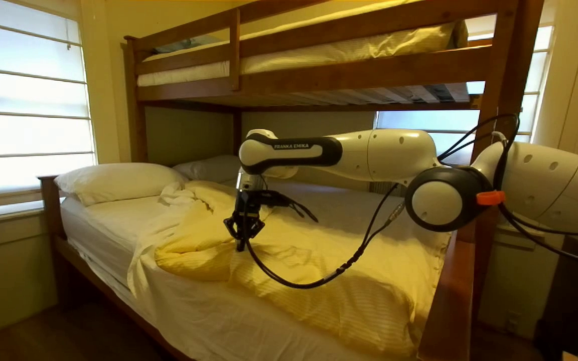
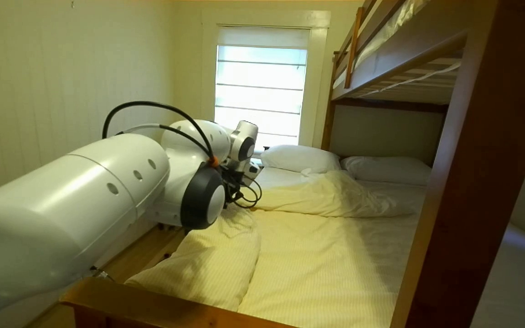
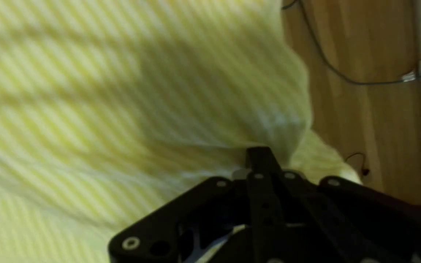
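My gripper [image 1: 240,245] points down at the near side of the lower bed. In the wrist view its black fingers [image 3: 260,151] are together, and folds of the yellow-and-white striped duvet [image 3: 196,102] run in to the fingertips, which are shut on the cloth. The exact pinched spot is hidden by the fingers. The duvet [image 1: 319,265] lies rumpled over the bed in an exterior view, with its upper part bunched toward the pillows. It also covers the bed in an exterior view [image 2: 317,255], where the arm hides most of the gripper.
White pillows [image 1: 118,181] [image 2: 388,169] lie at the head of the bed. The upper bunk [image 1: 319,80] hangs over the bed, with a thick wooden post [image 2: 463,182] at the foot. A footboard [image 2: 162,307] closes the end. A cable [image 3: 342,75] lies on the wooden floor.
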Controlling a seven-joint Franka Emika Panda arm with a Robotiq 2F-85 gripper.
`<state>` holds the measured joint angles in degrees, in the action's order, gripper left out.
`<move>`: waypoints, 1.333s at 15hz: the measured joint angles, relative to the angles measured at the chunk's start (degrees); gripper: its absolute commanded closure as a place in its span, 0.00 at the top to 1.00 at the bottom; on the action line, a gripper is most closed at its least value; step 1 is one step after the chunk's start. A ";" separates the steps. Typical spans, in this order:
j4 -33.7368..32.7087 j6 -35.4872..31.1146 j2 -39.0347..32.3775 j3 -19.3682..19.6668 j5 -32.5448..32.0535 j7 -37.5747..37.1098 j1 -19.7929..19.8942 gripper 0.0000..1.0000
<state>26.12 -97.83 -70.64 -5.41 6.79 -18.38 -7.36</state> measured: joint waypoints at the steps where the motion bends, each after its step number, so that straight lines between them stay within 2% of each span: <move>1: -0.03 0.71 0.16 -1.48 1.56 -0.06 -0.27 0.00; 3: -0.04 2.61 0.88 -2.91 2.56 -0.07 -1.17 0.00; 4: -0.11 3.31 1.43 -2.18 1.81 -0.50 -1.77 0.00; 7: -0.19 6.03 4.51 2.84 -3.09 -1.01 -2.56 0.00; 11: -0.20 10.55 8.72 9.23 -9.13 -0.31 -1.35 0.01; 17: -0.04 10.78 8.65 9.96 -9.79 -0.34 -0.93 0.00; 20: 0.31 10.80 6.92 8.72 -8.46 -0.40 1.01 0.00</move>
<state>26.43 -87.03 -63.72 3.31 -1.67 -18.78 -6.35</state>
